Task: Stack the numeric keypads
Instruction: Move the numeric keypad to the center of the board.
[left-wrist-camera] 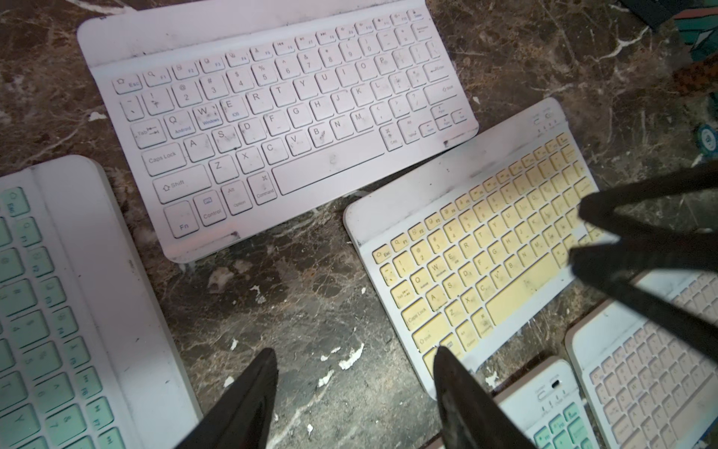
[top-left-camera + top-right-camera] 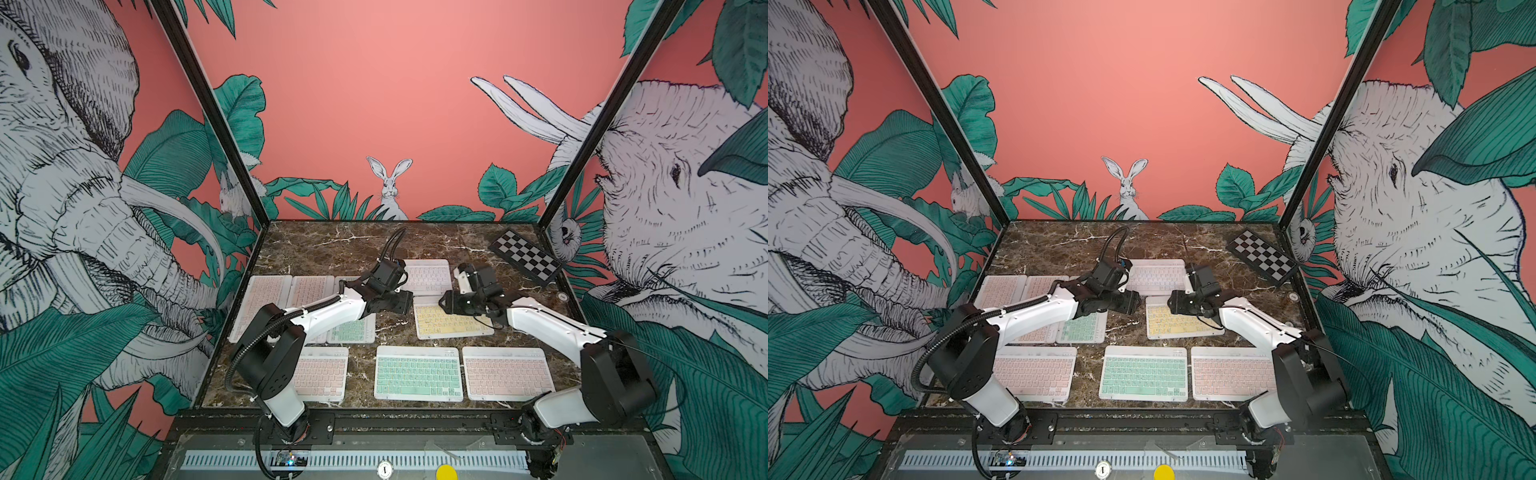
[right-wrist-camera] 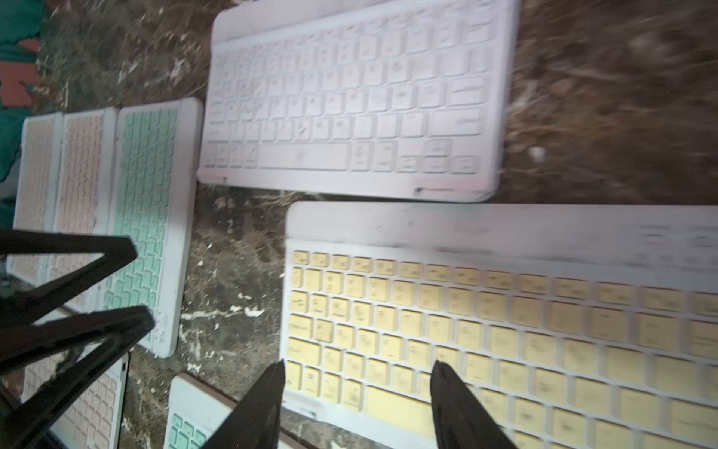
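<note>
Keypads [image 2: 417,372] lie flat, keys up, across the marble surface [image 2: 332,245], with the yellow keypad [image 2: 451,322] near the middle, just in front of the white keypad [image 2: 428,276]. Your right jaws stand apart and empty over the yellow one's left end; your left jaws, also apart and empty, hang over bare surface beside it.

A: What's lying on the marble tabletop [image 2: 332,245]?
B: Flat on it: a white-keyed keypad [image 2: 428,276] at twelve o'clock, a yellow keypad [image 2: 446,322] toward three, a mint keypad [image 2: 419,373] at six — and a checkered board [image 2: 525,255] at two.
</note>
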Controlling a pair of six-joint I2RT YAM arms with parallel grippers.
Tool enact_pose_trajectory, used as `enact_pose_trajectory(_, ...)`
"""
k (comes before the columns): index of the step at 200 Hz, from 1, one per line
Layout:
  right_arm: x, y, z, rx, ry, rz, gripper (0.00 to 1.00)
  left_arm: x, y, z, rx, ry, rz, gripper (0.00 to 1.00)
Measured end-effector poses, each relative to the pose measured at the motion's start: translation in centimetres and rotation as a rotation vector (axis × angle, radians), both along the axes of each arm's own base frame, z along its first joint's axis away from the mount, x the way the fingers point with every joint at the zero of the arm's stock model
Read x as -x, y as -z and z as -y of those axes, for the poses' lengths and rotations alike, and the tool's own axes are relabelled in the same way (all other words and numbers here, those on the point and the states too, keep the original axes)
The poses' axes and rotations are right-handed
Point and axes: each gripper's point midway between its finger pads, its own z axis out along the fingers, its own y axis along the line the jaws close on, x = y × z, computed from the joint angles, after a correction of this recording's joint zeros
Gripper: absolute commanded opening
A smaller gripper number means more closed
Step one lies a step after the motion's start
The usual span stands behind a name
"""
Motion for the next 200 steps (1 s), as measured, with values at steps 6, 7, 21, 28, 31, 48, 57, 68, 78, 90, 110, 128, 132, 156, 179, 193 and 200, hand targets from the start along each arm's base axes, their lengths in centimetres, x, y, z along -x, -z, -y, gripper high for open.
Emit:
enact_pose_trajectory(6,-0.5,0.0,1.5,0.009,0.033,0.002,0.61,0.0,0.0,0.0,0.002,0.0,0.002,0.66)
enact_pose_trajectory(7,-0.5,0.0,1.7,0.012,0.037,0.002,0.61,0.0,0.0,0.0,0.002,0.0,0.002,0.66)
enact_pose_trajectory(21,-1.3,0.6,5.3,0.047,0.112,-0.012,0.62,-0.2,0.0,0.1,0.005,0.0,0.006,0.66)
enact_pose_trajectory(28,-1.3,1.1,6.7,0.07,0.14,-0.027,0.62,-0.2,0.1,0.2,0.005,0.0,0.006,0.66)
enact_pose_trajectory(31,-1.4,1.3,7.3,0.08,0.152,-0.034,0.62,-0.2,0.1,0.2,0.004,0.0,0.005,0.66)
enact_pose_trajectory(48,-1.2,2.5,9.2,0.129,0.177,-0.07,0.63,-0.1,0.6,0.3,-0.003,0.003,-0.004,0.66)
enact_pose_trajectory(57,-1.0,3.5,9.7,0.156,0.177,-0.102,0.63,0.0,1.0,0.3,-0.008,0.005,-0.011,0.66)
enact_pose_trajectory(68,-0.8,4.7,10.0,0.184,0.172,-0.14,0.63,0.1,1.4,0.3,-0.014,0.004,-0.019,0.66)
enact_pose_trajectory(78,-0.6,5.6,10.2,0.203,0.167,-0.168,0.63,0.3,1.7,0.3,-0.017,0.005,-0.024,0.66)
enact_pose_trajectory(90,-0.4,6.5,10.4,0.22,0.162,-0.195,0.62,0.5,2.2,0.1,-0.022,0.003,-0.032,0.66)
enact_pose_trajectory(110,-0.3,7.1,10.5,0.232,0.16,-0.211,0.63,0.8,2.8,-0.1,-0.028,0.001,-0.043,0.66)
enact_pose_trajectory(128,-0.4,7.4,10.5,0.231,0.159,-0.213,0.63,0.9,3.1,-0.2,-0.031,-0.002,-0.049,0.66)
enact_pose_trajectory(132,-0.4,7.5,10.5,0.231,0.159,-0.215,0.63,0.9,3.2,-0.2,-0.031,-0.003,-0.051,0.66)
enact_pose_trajectory(156,-0.5,7.5,10.2,0.229,0.152,-0.207,0.63,0.9,3.6,-0.1,-0.033,-0.007,-0.058,0.66)
enact_pose_trajectory(179,-0.5,7.6,9.4,0.23,0.138,-0.193,0.63,0.9,4.1,-0.2,-0.04,-0.01,-0.067,0.66)
enact_pose_trajectory(193,-0.4,7.6,8.7,0.232,0.122,-0.184,0.62,0.9,4.5,-0.2,-0.046,-0.01,-0.073,0.66)
enact_pose_trajectory(200,-0.4,7.6,8.2,0.231,0.112,-0.181,0.62,0.9,4.6,-0.2,-0.048,-0.01,-0.075,0.66)
